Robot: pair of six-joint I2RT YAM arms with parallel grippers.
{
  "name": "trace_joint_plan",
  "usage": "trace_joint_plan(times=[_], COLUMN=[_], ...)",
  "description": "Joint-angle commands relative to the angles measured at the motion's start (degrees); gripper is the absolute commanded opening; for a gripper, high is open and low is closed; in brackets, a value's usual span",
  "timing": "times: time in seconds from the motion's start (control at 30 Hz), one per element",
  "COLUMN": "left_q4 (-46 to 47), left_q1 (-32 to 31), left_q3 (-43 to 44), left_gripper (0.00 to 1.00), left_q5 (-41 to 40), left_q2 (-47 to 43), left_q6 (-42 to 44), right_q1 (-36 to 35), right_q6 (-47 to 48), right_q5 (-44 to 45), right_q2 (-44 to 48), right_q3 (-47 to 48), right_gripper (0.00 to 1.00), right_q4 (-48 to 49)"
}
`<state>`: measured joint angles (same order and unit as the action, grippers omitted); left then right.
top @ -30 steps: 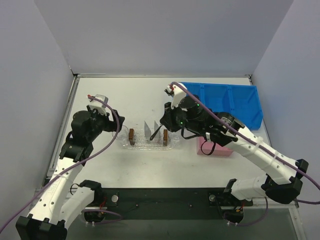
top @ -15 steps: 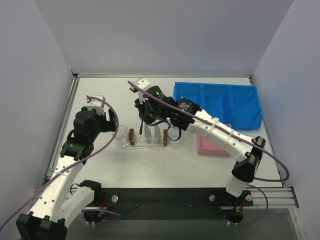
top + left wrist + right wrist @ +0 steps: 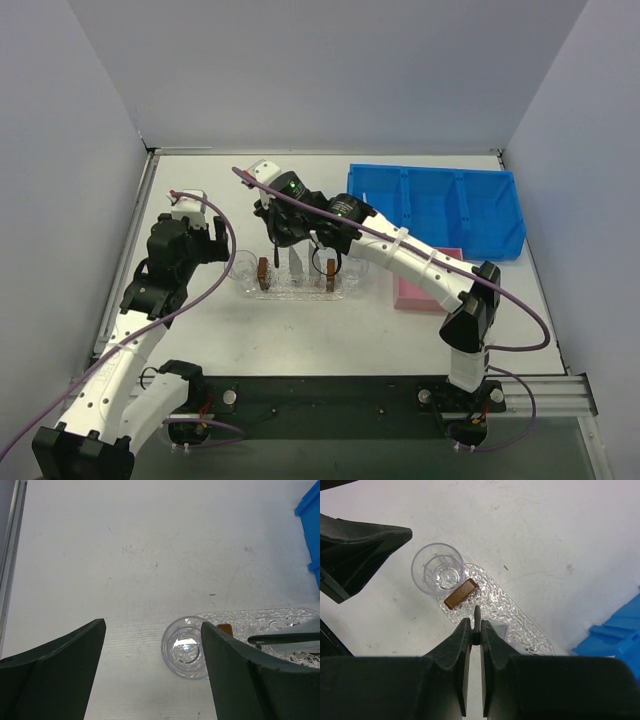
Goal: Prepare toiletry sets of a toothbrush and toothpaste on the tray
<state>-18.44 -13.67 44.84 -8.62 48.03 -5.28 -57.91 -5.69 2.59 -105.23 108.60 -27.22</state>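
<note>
Toothbrush gripped over the tray by the right arm.

The right gripper (image 3: 476,630) is shown with its jaws pressed almost together on the black toothbrush (image 3: 477,616), whose end pokes out just past the fingertips. Straight ahead of these jaws the tray (image 3: 520,622) is laid out, with a brown block (image 3: 461,593) on its end and a cup (image 3: 439,570) just beyond that block. A toothpaste (image 3: 296,263) is seen on the tray under the jaws. The left gripper (image 3: 152,625) is held wide apart with nothing in it. The cup is framed just ahead of its gap, nearer the right finger, and the tray's end is seen past that finger.
</note>
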Motion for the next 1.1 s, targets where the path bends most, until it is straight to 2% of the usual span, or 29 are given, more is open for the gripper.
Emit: trace_joint_plan(times=[0.0, 1.07], left_q4=[0.42, 0.86], left_q1=[0.05, 0.05], left_q3=[2.8, 2.53], left_gripper=[0.88, 0.88], left_q5=[-0.96, 0.01], left_q2=[0.22, 0.31], left_q6=[0.53, 0.53], right_q1=[-0.19, -0.19], right_q6=[0.95, -0.02], right_q5=[0.23, -0.48], right_q2=[-1.03, -5.95], right_q3=[2.76, 2.06], right_gripper=[0.0, 0.0], right_q4=[0.68, 0.24])
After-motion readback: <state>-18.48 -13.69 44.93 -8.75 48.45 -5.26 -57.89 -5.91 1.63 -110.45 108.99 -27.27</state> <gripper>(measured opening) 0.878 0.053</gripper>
